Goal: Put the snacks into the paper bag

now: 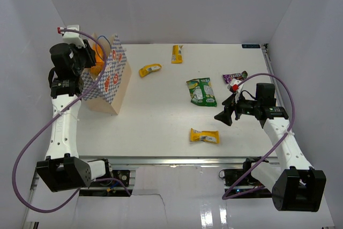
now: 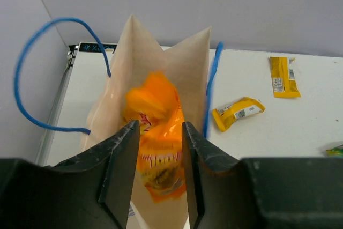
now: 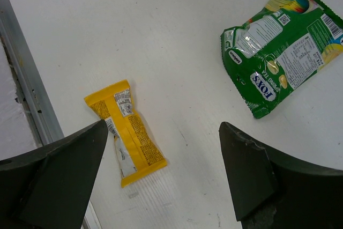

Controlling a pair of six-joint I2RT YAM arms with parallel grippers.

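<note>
The paper bag stands open at the far left; its tan inside shows in the left wrist view. My left gripper hovers over its mouth, jaws apart. The orange bag sits blurred inside the paper bag below the fingers and shows at the bag's mouth from above. My right gripper is open and empty above the table. It hangs between a yellow wrapper and the green bag. The purple candy packet lies far right.
Two more yellow wrappers lie at the back, one near the paper bag and one by the far edge. The third lies near the front. The green bag is mid-table. White walls enclose three sides.
</note>
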